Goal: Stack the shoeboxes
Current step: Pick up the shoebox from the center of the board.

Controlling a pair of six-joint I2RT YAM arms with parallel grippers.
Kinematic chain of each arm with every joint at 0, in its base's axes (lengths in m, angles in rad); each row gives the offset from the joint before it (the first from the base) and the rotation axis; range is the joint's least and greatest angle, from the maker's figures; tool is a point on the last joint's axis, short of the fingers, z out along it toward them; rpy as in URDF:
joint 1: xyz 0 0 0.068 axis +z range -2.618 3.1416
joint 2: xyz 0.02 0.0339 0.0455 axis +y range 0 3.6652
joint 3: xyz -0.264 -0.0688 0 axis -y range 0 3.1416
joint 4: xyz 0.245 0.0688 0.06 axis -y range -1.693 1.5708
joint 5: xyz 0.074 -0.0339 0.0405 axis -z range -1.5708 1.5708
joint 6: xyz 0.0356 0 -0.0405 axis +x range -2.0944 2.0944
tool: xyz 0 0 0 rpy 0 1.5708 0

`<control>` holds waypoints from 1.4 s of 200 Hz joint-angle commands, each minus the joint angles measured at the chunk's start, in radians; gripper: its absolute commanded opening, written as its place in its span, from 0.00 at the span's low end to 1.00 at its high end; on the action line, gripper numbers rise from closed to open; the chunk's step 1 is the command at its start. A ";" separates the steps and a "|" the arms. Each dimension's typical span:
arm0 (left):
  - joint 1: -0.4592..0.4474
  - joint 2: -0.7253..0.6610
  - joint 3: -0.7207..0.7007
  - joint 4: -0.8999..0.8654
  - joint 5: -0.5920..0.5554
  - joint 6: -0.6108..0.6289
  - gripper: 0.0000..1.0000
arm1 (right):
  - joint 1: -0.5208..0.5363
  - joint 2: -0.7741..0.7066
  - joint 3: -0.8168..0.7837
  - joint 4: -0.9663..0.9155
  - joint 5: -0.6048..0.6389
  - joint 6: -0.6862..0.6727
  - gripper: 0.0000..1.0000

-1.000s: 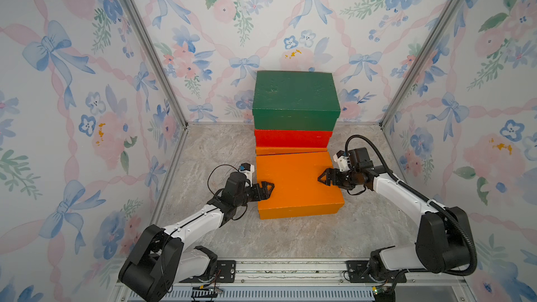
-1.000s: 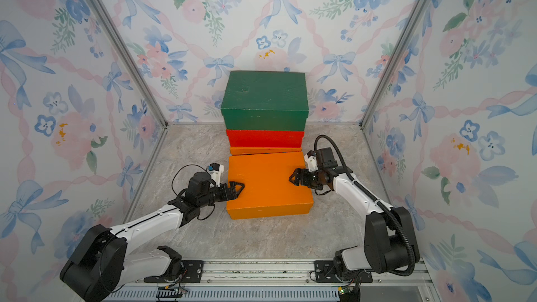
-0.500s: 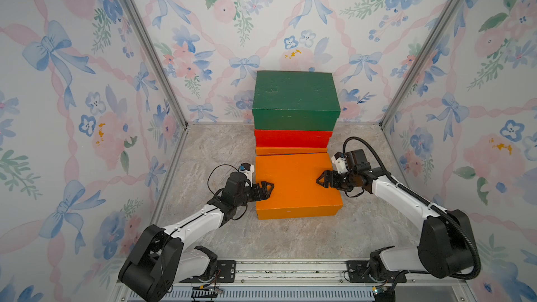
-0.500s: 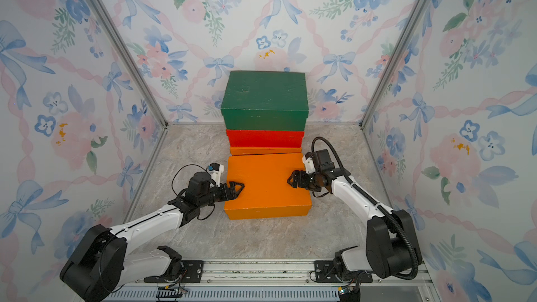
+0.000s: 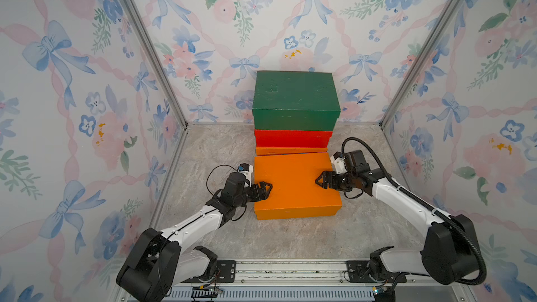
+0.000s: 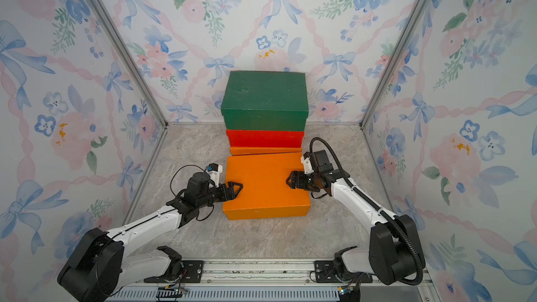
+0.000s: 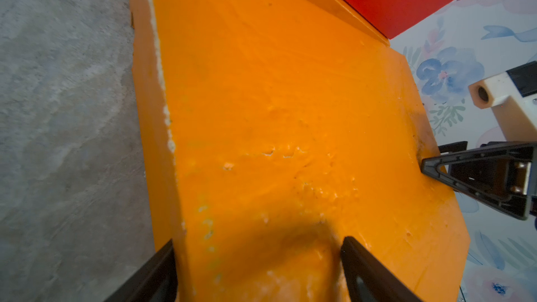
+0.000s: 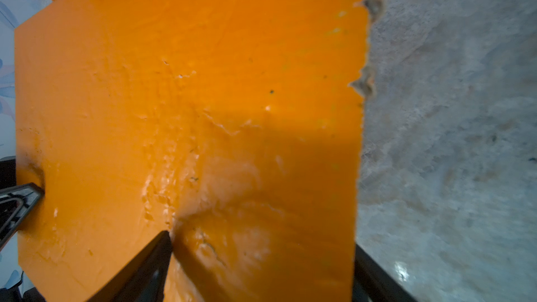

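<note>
Against the back wall, the green shoebox sits on the red one, which rests on an orange one seen only as a strip. A second orange shoebox lies in front of that stack. My left gripper is open around its left end, one finger on the lid and the other at the end wall's lower edge. At the right end, my right gripper is placed the same way, denting the lid.
Floral wall panels with metal corner posts close in three sides. Grey marbled floor lies bare left and right of the boxes. The arm bases sit on a rail at the front edge.
The front orange shoebox has shifted slightly left and squared up a little with the stack. My right gripper moved left with it. The left jaws have narrowed a little around the box end.
</note>
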 commanded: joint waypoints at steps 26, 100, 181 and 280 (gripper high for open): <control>-0.018 -0.076 0.027 0.059 0.082 -0.012 0.86 | 0.088 -0.027 0.041 -0.034 -0.096 -0.007 0.85; -0.021 -0.138 0.057 0.018 0.086 -0.012 0.85 | 0.124 -0.046 0.065 -0.043 -0.093 0.001 0.85; -0.039 -0.196 0.104 -0.033 0.080 -0.010 0.85 | 0.142 -0.112 0.101 -0.078 -0.083 0.006 0.84; -0.089 -0.259 0.163 -0.091 0.047 -0.008 0.84 | 0.157 -0.188 0.170 -0.134 -0.074 -0.002 0.82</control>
